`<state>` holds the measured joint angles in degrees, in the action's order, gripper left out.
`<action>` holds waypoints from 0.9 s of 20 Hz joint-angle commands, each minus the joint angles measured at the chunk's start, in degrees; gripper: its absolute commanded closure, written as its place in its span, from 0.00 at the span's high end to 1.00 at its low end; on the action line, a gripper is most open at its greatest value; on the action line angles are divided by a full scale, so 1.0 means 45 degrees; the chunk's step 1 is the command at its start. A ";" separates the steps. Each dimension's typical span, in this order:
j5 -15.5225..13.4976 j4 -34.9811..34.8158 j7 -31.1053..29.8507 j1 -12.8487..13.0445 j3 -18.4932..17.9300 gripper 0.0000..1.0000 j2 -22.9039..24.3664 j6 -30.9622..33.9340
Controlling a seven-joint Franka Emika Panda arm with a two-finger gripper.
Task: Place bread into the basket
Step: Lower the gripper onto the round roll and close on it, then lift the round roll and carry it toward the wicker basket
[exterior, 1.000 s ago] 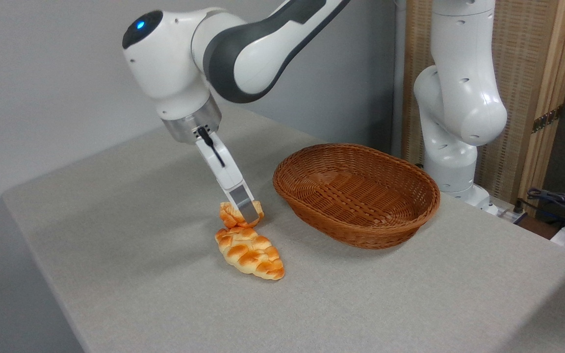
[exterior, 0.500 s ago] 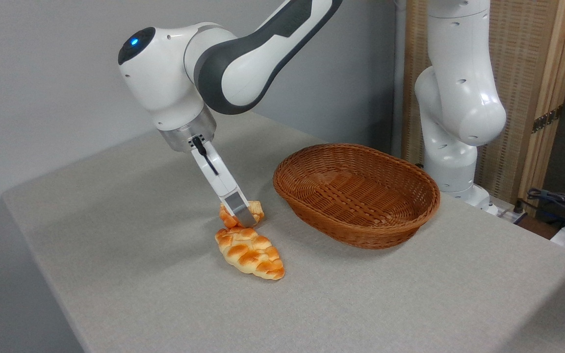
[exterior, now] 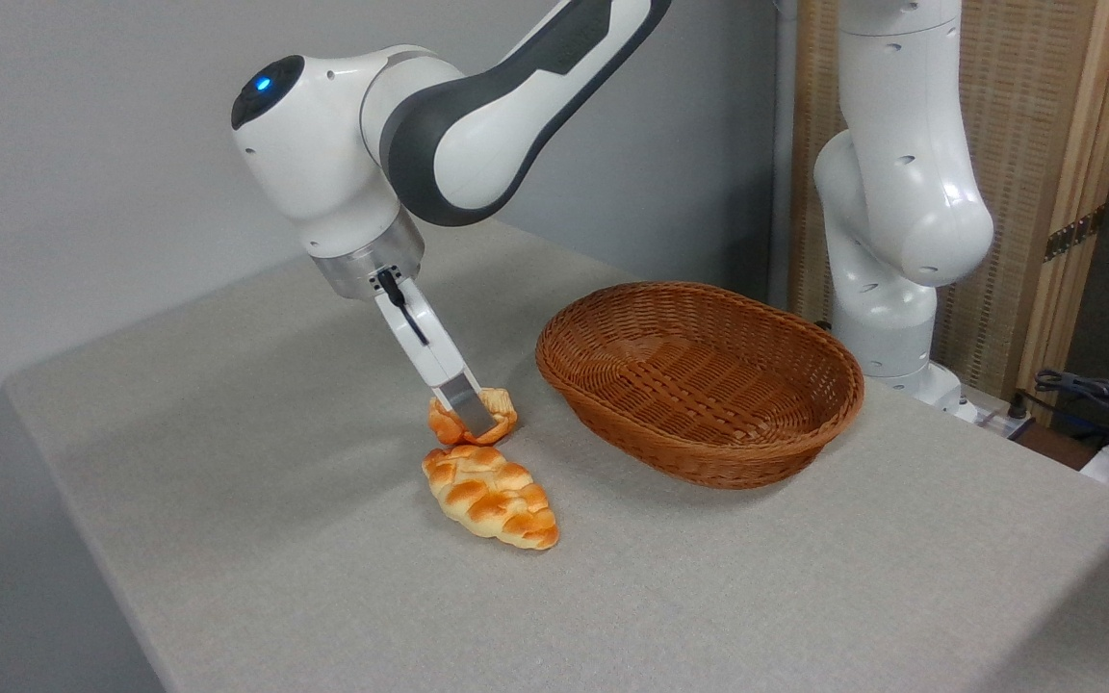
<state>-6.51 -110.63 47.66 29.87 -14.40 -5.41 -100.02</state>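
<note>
**A:** Start at the tool. What is the gripper (exterior: 474, 420) doing?

**B:** It sits just left of the frame's centre, slanting down and to the right from the arm's (exterior: 477, 106) silver wrist. Its tip is down on the bread (exterior: 495, 414) — the small knotted bun. One finger (exterior: 463, 399) shows plainly, a white link with a grey pad lying across the bun's front. The other finger is hidden behind it, so I cannot tell whether the jaws are clamped on the bun or merely standing around it.

**A:** And where is the bun?

**B:** At the gripper's tip, low over the grey table (exterior: 227, 500); whether it rests on the cloth or is just lifted I cannot tell. It lies to the left of the basket (exterior: 699, 380), apart from it and outside its rim.

**A:** How many breads do you count?

**B:** Two. The bun, and one longer braided loaf (exterior: 489, 496) just below it in the frame, lying flat with its tapered end toward the lower right. The two look close — touching or not, I cannot say.

**A:** Baskets?

**B:** One, oval wicker, reddish-brown, right of centre, with nothing in it.

**A:** Further out?

**B:** One arm only, its white base column at the upper right, and some cables (exterior: 1108, 399) at the right edge.
</note>
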 commanded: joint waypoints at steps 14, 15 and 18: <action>-0.0136 0.0132 0.0112 -0.0056 -0.0179 0.29 0.1668 0.0897; -0.0136 0.0132 0.0131 -0.0095 -0.0238 0.29 0.2000 0.1131; -0.0098 0.0132 0.0170 -0.0115 -0.0238 0.29 0.2645 0.1794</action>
<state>-6.51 -109.71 47.66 29.49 -14.95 2.13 -95.63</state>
